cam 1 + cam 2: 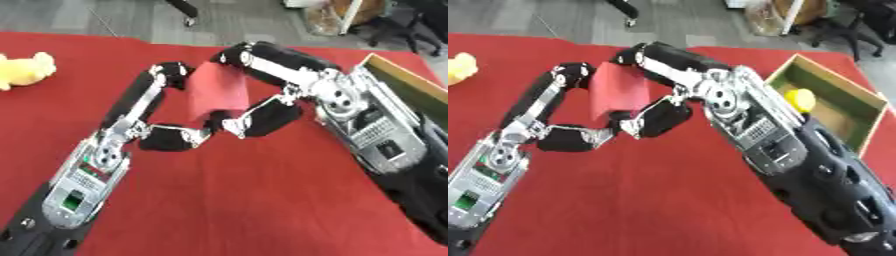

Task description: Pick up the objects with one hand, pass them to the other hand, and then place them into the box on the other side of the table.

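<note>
Red cloth table (245, 200), matte, faintly napped, filling most of the frame; grey floor beyond the far edge.

Task thing: a red block (219, 90), flat-faced, roughly rectangular, dull surface, a shade pinker than the cloth. It is held above the middle of the table, between both hands, tilted slightly.

Left hand (166, 110): black padded finger segments with silver links. Arm enters from the lower left, silver forearm with a green lit panel. Upper fingers arch up and curl onto the block's left top corner; thumb runs low along the cloth side to the block's bottom edge. Fingers closed round the block.

Right hand (271, 85): bulkier black pads, silver knuckle housing. Arm comes from the lower right. Fingers wrap over the block's top right edge, thumb tucked under its lower right corner. Also grasping the block.

Wooden box (868, 127) at the table's right side, open top, walls pale outside and green inside, tan floor; a yellow rounded thing (800, 99) lies inside.

Yellow plush toy (24, 70), fuzzy, far left on the cloth, well apart from the hands.
</note>
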